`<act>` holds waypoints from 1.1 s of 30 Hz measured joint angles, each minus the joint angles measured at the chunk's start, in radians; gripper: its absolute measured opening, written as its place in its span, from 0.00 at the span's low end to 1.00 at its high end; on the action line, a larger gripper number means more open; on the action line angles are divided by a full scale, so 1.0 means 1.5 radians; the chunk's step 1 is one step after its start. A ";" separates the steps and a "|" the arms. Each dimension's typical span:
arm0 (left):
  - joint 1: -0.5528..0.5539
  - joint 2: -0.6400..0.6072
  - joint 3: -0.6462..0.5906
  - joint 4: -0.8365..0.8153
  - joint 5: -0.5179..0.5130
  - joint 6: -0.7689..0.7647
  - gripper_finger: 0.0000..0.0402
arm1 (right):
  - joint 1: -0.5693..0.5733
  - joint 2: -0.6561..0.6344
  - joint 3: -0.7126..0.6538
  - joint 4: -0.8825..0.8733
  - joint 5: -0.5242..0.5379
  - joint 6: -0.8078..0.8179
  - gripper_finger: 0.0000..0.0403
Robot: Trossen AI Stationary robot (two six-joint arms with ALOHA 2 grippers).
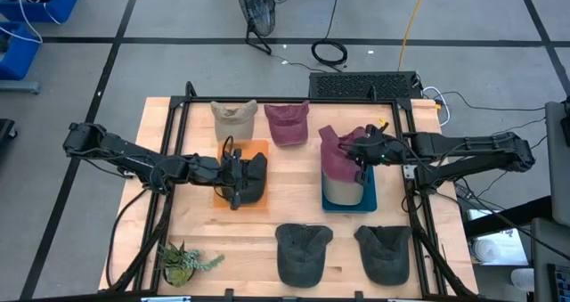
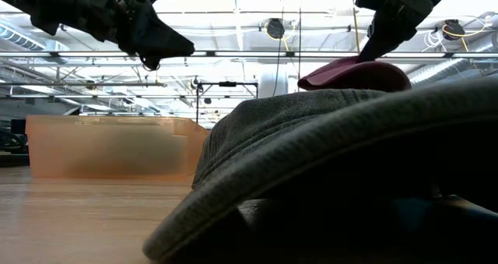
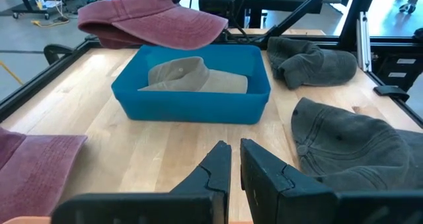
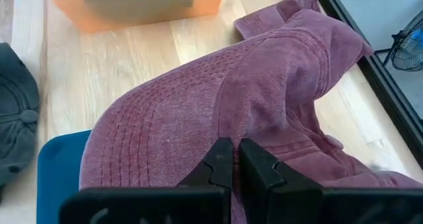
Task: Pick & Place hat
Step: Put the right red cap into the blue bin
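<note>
High view, right gripper (image 1: 363,153): pinching the maroon hat (image 1: 341,151) over the blue bin (image 1: 347,200), which has a tan hat (image 1: 343,190) in it
High view, left gripper (image 1: 239,179): over the orange bin (image 1: 256,149), beside a dark hat (image 1: 253,178) lying there; pressed nearly together, holding nothing I can see
High view, surface (image 1: 294,186): more hats along the far and near edges, a small plant (image 1: 183,261) at a near corner
Low view: the maroon hat (image 2: 354,75) hangs from a gripper above a grey hat (image 2: 342,155) close to the camera
Left wrist view: the maroon hat (image 3: 152,24) hovers at the blue bin's (image 3: 192,105) far rim
Right wrist view: fingers (image 4: 254,168) clamped on maroon fabric (image 4: 225,105)
</note>
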 joint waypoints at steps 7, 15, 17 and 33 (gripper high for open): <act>0.000 0.000 0.000 0.001 0.000 0.004 0.10 | -0.051 0.004 0.000 0.046 0.000 -0.080 0.01; 0.000 0.000 0.000 0.017 -0.017 0.006 0.10 | -0.280 0.078 0.001 0.131 -0.080 -0.291 0.01; 0.000 0.000 0.000 0.016 -0.017 0.006 0.10 | -0.345 0.111 0.001 0.142 -0.110 -0.336 0.01; 0.002 0.000 0.000 -0.008 -0.024 0.024 0.10 | -0.537 0.296 0.000 0.206 -0.213 -0.486 0.01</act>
